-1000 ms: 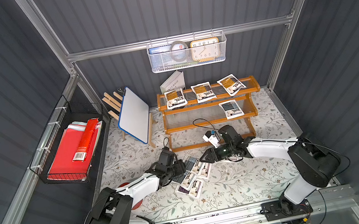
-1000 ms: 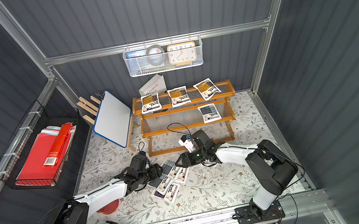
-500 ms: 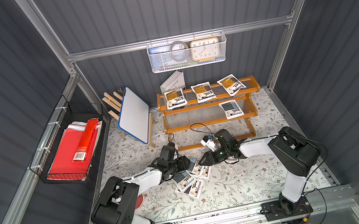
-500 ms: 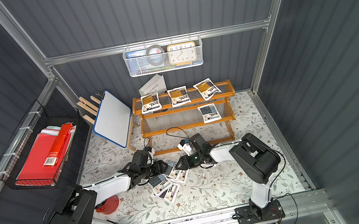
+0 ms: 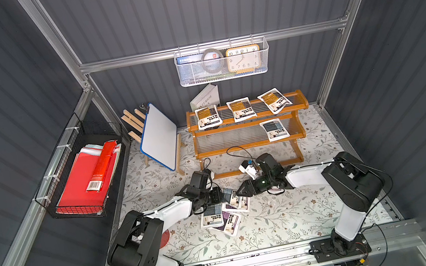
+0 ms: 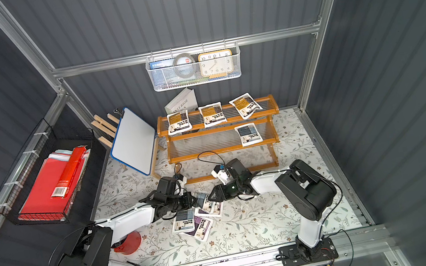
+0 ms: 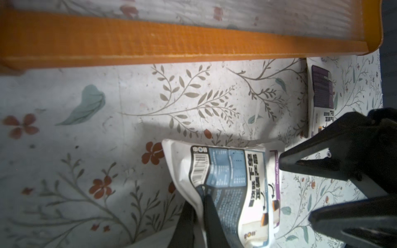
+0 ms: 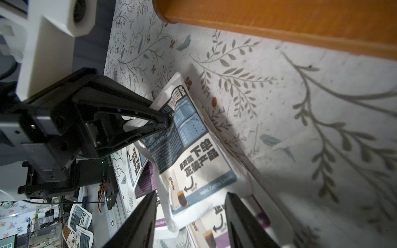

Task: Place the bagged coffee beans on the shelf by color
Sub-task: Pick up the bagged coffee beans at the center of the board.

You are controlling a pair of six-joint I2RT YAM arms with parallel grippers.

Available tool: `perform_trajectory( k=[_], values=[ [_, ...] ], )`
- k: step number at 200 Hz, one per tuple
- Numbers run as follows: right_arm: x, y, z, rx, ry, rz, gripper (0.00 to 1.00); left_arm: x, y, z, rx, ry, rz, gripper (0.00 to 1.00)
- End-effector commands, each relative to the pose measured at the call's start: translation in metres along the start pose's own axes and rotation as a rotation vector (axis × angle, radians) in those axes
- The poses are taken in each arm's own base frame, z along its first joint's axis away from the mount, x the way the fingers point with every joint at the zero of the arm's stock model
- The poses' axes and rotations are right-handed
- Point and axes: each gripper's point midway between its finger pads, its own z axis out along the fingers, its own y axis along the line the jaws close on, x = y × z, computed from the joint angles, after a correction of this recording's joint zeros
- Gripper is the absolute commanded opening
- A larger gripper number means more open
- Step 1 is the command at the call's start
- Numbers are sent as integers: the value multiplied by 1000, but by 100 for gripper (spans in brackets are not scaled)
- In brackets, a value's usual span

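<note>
- Currently left pincer is clamping shut on one edge of a blue-grey pouch, fingers pinching its barcode end.
- Right pincer is hanging open just right of that pouch, jaws well apart and gripping nothing, tips pointing toward the left pincer.
- Gripped pouch is sitting on the worktop between the two pincers, near side of the shelf, overlapping a purple pouch.
- Second blue-grey pouch and another purple pouch are lying in the pile just nearer.
- Three mustard pouches are lying along the shelf's top tier.
- One blue-grey pouch on the shelf is lying at the middle tier's right end.
</note>
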Motion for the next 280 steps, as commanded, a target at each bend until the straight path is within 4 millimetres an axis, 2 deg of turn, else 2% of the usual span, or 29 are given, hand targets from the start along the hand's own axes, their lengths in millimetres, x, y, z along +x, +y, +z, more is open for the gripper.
perform_trajectory(
  k=[1,22,63,111,142,173,197,240,244,266,280],
  values=[
    [-4,7,-14,36,-35,-48,60,-22,-6,-25,-27,-65,38,0],
    [-13,14,-29,52,-105,-69,62,-40,-14,-43,12,-133,23,0],
    [-38,32,-54,18,-259,-71,63,-61,-41,-76,200,-219,-19,0],
    [-63,63,-70,-109,-371,-70,63,-84,-65,-112,396,-330,-70,0],
    [-82,76,-73,-163,-421,-69,61,-87,-75,-122,452,-346,-59,0],
    [-98,89,-77,-219,-461,-71,57,-83,-76,-119,464,-328,-60,0],
    [-102,94,-74,-252,-454,-65,43,-82,-74,-119,465,-336,-72,0],
    [-96,95,-77,-261,-455,-62,1,-88,-61,-116,397,-370,-110,0],
    [-95,94,-77,-257,-454,-63,0,-90,-59,-116,388,-376,-117,3],
    [-91,90,-81,-225,-462,-62,0,-99,-49,-119,340,-430,-157,37],
    [-93,85,-85,-189,-490,-44,0,-106,-45,-124,317,-471,-171,49]
  ],
)
